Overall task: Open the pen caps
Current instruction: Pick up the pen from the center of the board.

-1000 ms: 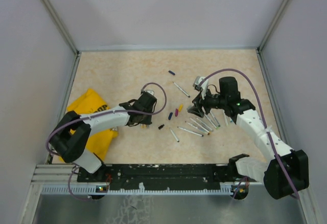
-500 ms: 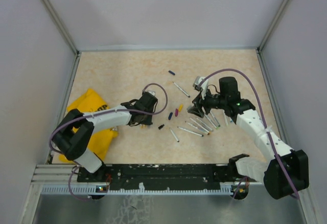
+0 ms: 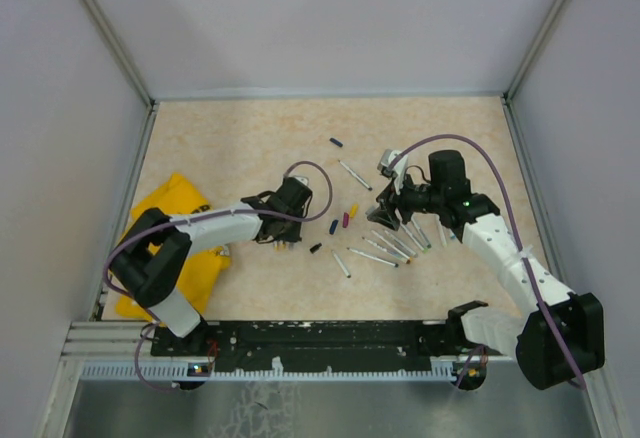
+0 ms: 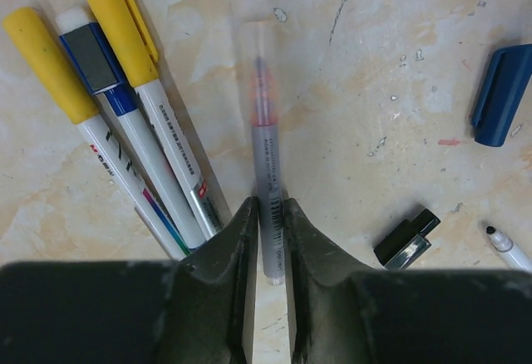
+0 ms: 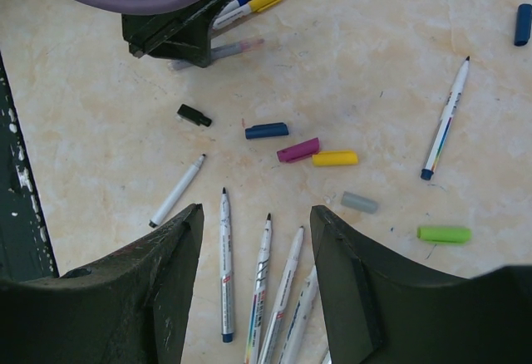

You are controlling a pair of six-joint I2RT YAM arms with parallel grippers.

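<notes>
- Gripping at the tail: the left hand (image 4: 272, 214) is shown closed on the rear end of the grey pen (image 4: 266, 152), which lies flat on the counter (image 4: 374, 40). No gap is seen on either side of the barrel. With so short a hold, the pen could be pivoted or squeezed out once it is lifted.
- The clear cap (image 4: 259, 65) is seated on the far end of that pen, pointing away from the fingers. It must be pulled by the other hand. If it is pinched across the seam, cap and barrel would be clamped together and nothing would be freed.
- The right hand (image 5: 255, 214) is held part open with nothing between its fingers, above the row of bare pens (image 5: 224, 273) and well apart from the left hand. On its way across, the bare pens and the loose caps (image 5: 298, 150) could be swept aside.
- Three capped pens (image 4: 166, 164) lie just beside one finger of the left hand. They could be dragged along or nipped if the grip is shifted sideways.
- A black cap (image 4: 406, 238) lies near the other finger and could be knocked away.
- A cap freed with a jerk could be dropped and rolled out of reach, since the caps are round and the counter looks smooth.
</notes>
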